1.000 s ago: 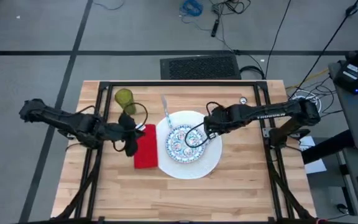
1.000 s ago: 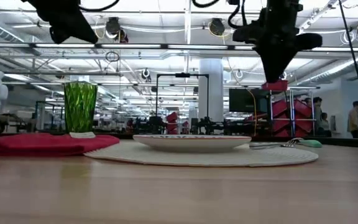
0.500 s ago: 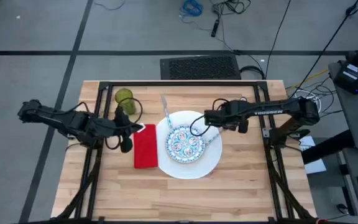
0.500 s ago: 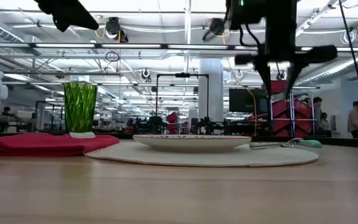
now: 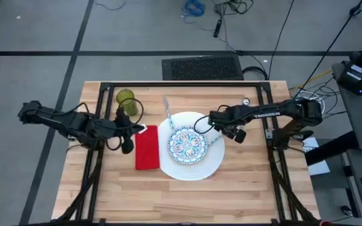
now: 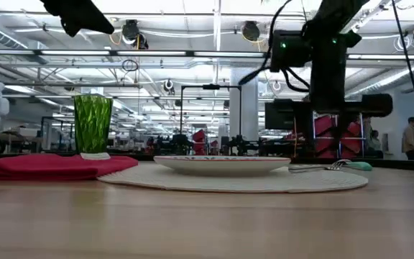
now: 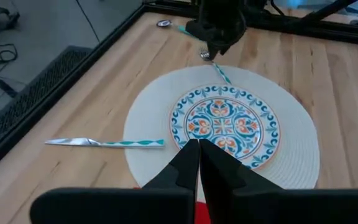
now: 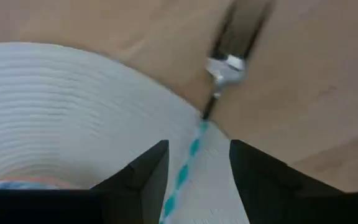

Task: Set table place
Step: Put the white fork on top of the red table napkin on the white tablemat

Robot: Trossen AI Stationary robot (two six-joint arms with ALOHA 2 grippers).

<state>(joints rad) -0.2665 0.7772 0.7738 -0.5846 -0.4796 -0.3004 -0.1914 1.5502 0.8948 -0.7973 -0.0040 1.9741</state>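
Note:
On the table (image 5: 244, 182) lies a large white placemat (image 5: 209, 160) with a small blue-patterned plate (image 5: 187, 143) on it. A red napkin (image 5: 147, 149) lies flat to their left, and a green tumbler (image 5: 126, 98) stands at the far left. A teal-striped utensil (image 8: 188, 155) rests with its handle on the white placemat's right rim and its silver neck (image 8: 225, 65) on the wood. My right gripper (image 8: 197, 146) is open, one finger on each side of that handle. My left gripper (image 7: 199, 152) is shut on nothing, raised left of the napkin.
A second teal-striped utensil (image 7: 104, 142) lies at the white placemat's far-left rim. A third (image 7: 173, 26) lies near the far right corner. A black frame (image 5: 181, 85) runs around the tabletop. Bare wood (image 5: 187, 198) stretches along the near edge.
My left gripper has stayed nearly in place by the napkin's left edge. My right gripper has turned at the wrist, come lower, and shifted from over the small plate toward the white placemat's right rim.

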